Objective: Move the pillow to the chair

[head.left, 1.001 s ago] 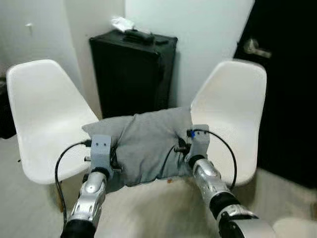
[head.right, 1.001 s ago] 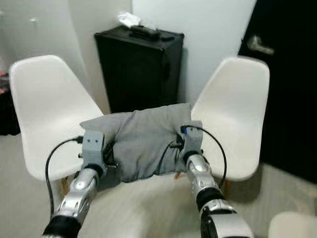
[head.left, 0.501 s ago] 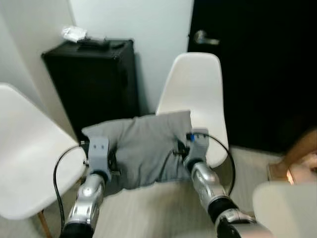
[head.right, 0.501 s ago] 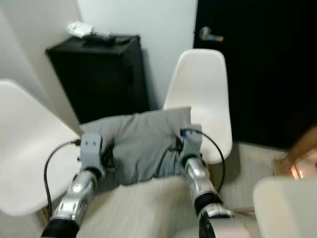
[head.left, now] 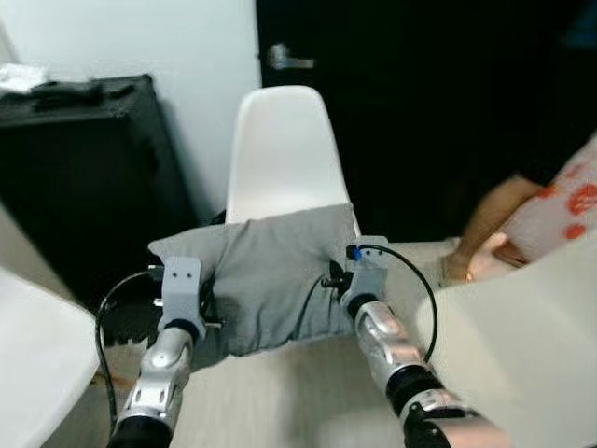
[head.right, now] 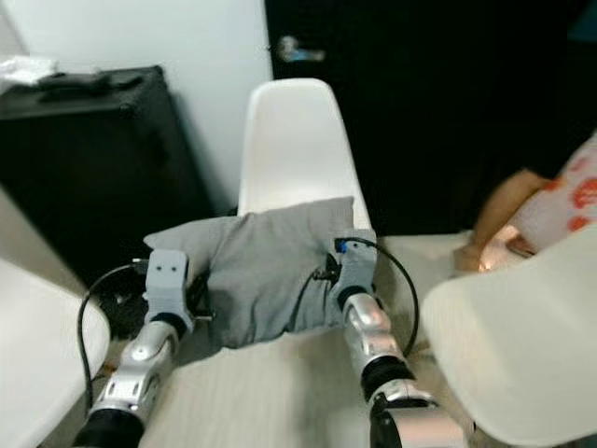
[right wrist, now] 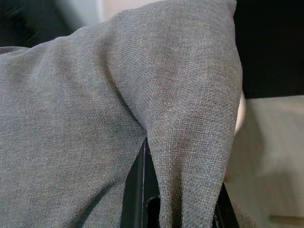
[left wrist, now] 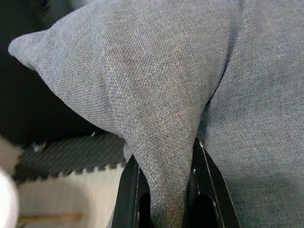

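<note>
Turning right w/ the pillow [head.left: 266, 280] held up between left gripper [left wrist: 164, 190] and right gripper [right wrist: 178, 209], both pinching its fabric; chair [head.left: 284, 154] now dead ahead, just behind pillow — ready to approach.

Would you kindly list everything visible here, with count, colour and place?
pillow: one, grey, held up between both grippers, in front of the middle chair
chairs: three, white; one straight ahead, one at the far left, one at the near right
case: one, black, against the wall on the left, small items on top
door: one, dark, with a silver handle, behind the middle chair
wall: white, upper left
person: one, a bare leg and red-patterned cloth at the right edge
left gripper: fingers shut on the pillow's left corner
right gripper: fingers shut on the pillow's right corner
</note>
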